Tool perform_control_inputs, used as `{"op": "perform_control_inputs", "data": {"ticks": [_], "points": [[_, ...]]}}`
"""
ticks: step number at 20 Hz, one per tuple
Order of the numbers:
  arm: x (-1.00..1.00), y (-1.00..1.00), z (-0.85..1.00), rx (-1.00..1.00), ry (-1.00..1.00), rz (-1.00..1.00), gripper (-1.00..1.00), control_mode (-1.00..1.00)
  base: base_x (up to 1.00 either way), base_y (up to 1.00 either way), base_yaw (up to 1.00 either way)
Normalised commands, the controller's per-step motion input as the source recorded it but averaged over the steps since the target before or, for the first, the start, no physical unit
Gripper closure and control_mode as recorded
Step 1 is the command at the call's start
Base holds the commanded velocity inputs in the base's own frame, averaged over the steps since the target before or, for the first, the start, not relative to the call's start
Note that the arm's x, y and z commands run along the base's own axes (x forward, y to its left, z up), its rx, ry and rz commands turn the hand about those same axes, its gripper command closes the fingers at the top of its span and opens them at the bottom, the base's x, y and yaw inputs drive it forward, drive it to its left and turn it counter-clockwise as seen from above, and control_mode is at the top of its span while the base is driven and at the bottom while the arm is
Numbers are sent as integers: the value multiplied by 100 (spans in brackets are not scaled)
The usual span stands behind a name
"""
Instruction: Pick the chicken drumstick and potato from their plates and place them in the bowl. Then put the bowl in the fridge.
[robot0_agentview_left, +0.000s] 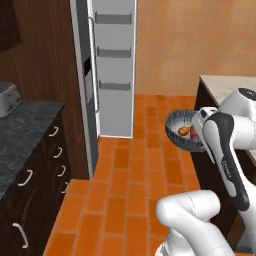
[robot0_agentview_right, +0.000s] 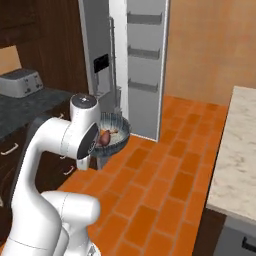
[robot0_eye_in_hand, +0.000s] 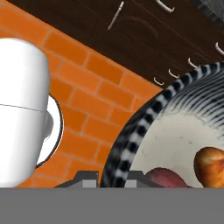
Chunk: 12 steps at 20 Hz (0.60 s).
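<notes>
Robot arm (robot0_agentview_left: 225, 150): glossy white rounded segments, bulbous joints, dark grey-black band along one link, dark round cap (robot0_agentview_right: 84, 99) on a joint end.

The bowl (robot0_eye_in_hand: 144, 127) is filling the right side of the hand view, its ribbed dark rim curving up from the bottom edge and its pale inside showing. The potato (robot0_eye_in_hand: 166, 178) is lying low in it, and the chicken drumstick (robot0_eye_in_hand: 211, 166) is sitting just beside it at the right edge. Orange floor tiles (robot0_eye_in_hand: 87, 87) are spreading out beneath, and dark wooden cabinets (robot0_eye_in_hand: 144, 35) with pale curved handles (robot0_eye_in_hand: 165, 6) are running across the top.
</notes>
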Motion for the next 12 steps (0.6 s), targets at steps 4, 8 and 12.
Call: {"op": "perform_control_inputs", "data": {"ticks": [4, 8, 12], "points": [[0, 0, 0, 0, 0, 0, 100, 100, 100, 4, -14], [0, 0, 0, 0, 0, 0, 100, 100, 97, 31, -10], [0, 0, 0, 0, 0, 0, 100, 100, 80, 70, -17]]}}
